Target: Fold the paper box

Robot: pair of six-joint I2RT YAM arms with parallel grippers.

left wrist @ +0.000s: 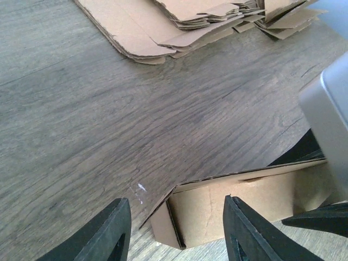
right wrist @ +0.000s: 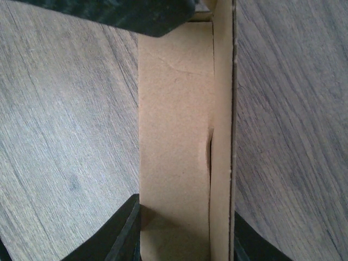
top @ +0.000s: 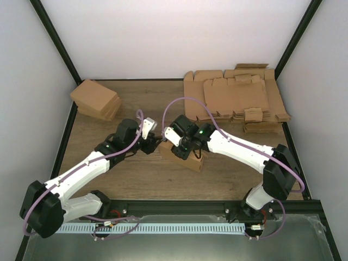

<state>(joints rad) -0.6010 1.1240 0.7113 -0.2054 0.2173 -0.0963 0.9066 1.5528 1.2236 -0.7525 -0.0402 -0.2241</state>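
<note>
The paper box [top: 189,159] is held up above the middle of the table as a long, narrow, partly folded brown piece with raised walls. My right gripper [top: 186,148] holds it from above. In the right wrist view this gripper [right wrist: 185,209] is shut on the box [right wrist: 174,125], with one finger pressed against each long side. My left gripper [top: 156,143] is at the box's left end. In the left wrist view it [left wrist: 175,201] stands open, the box's open end [left wrist: 217,209] sits between its fingers, and the left finger [left wrist: 109,234] is clear of the cardboard.
A thick pile of flat cardboard sheets [top: 239,98] lies at the back right; its near edge [left wrist: 179,22] shows in the left wrist view. A stack of folded cartons [top: 97,99] sits at the back left. A black frame rail [top: 179,205] runs along the near edge.
</note>
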